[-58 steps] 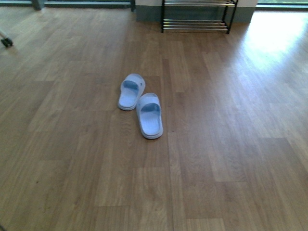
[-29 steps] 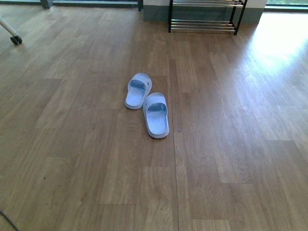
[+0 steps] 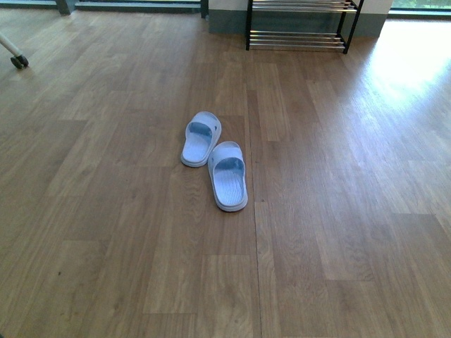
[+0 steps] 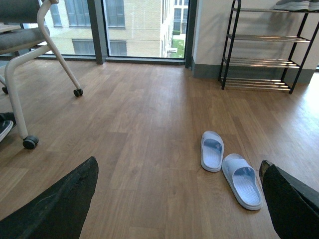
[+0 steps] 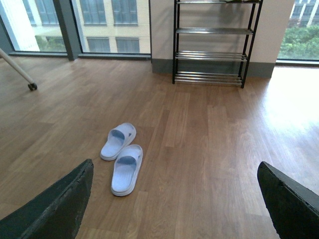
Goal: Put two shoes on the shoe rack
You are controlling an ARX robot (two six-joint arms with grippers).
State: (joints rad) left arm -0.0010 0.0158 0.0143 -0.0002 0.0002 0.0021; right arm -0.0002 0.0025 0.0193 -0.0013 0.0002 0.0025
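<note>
- shoes: far shoe and near shoe lie just beside each other on the wood floor, well apart from the shoe rack.
- my left gripper and right gripper: jaws spread wide, empty.

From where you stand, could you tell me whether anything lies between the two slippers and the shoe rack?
Nothing visible does. Bare floor runs from the nearer slipper and the farther slipper to the shoe rack; a wheeled chair leg stands far to the left.

2 pale-blue slides, black rack w/ chrome bars, brown wood-grain floor
</note>
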